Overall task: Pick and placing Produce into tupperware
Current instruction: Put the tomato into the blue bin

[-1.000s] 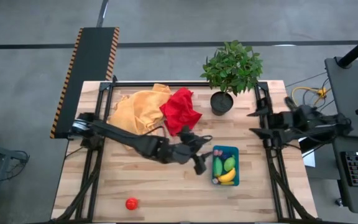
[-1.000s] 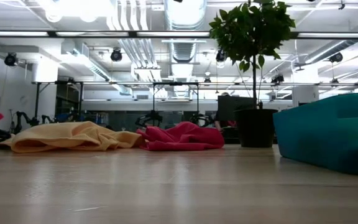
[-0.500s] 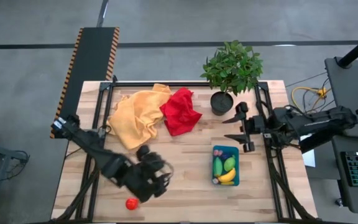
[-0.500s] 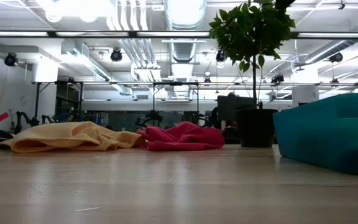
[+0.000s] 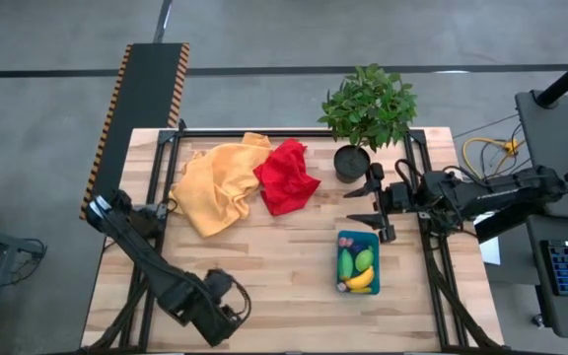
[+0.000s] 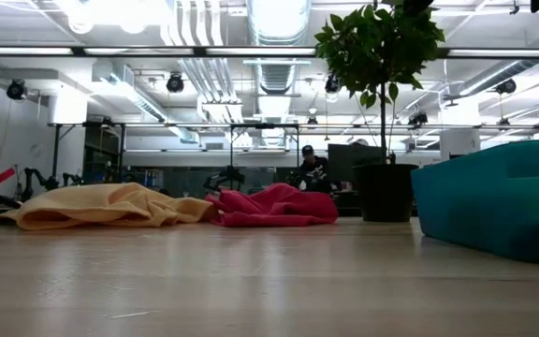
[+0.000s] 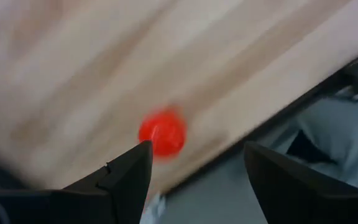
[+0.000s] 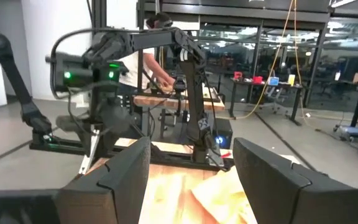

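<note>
Bare planks fill most of the wooden surface (image 5: 284, 286) between the cloths and its near edge, so I have open room in the middle. My left hand (image 7: 194, 171) hangs at the near-left edge, fingers apart, over the red tomato (image 7: 161, 132), which lies just inside that edge. The tupperware (image 5: 358, 262) sits right of centre with a yellow banana (image 5: 361, 280) and green pieces (image 5: 355, 261) inside. My right hand (image 5: 379, 207) is open, hovering between the potted plant (image 5: 367, 110) and the tupperware. An orange-yellow cloth (image 5: 215, 181) and red cloth (image 5: 286, 177) crowd the far side. Half a second ago the left hand was farther in from the edge; now it covers the tomato from above.
</note>
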{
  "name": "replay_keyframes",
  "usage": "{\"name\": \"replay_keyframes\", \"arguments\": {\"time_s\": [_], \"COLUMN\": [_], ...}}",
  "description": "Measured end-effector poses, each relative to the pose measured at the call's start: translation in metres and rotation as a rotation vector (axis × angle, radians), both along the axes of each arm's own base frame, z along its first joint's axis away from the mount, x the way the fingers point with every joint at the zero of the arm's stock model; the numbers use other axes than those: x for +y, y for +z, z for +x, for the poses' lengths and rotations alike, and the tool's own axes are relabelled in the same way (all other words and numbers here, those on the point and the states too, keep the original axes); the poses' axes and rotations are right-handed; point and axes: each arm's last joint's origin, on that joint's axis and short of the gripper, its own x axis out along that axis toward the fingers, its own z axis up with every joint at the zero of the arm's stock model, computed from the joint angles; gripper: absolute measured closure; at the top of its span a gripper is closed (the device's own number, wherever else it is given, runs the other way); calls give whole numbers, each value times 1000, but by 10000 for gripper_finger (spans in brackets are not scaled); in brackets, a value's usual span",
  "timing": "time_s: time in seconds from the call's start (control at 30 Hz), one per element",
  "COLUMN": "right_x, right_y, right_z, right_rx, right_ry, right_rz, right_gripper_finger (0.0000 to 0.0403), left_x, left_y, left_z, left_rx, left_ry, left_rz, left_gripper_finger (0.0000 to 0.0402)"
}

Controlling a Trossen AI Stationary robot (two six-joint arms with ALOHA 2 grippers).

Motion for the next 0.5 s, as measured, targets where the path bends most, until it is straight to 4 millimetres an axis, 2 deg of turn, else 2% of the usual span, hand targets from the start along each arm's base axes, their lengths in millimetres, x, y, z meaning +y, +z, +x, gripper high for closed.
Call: {"name": "replay_keyframes", "arguments": {"time_s": [0.07,0.13,0.27,0.5], "right_x": [0,0,0,0], "right_y": [0,0,1,0], "right_z": [0,0,0,0], "right_rx": [1,3,5,16], "right_ry": [2,4,6,12], "right_rz": [17,29,56,101], "right_gripper_finger": [179,179,179,179], "left_x": [-1,-2,-4,-6], "left_y": [-3,-3,-2,-7], "left_z": [-4,-5,-4,-4], "left_rx": [124,175,165,164], "left_ry": [41,70,112,33], "left_rz": [-69,-111,-133,-122], "left_gripper_finger": [164,164,164,164]}}
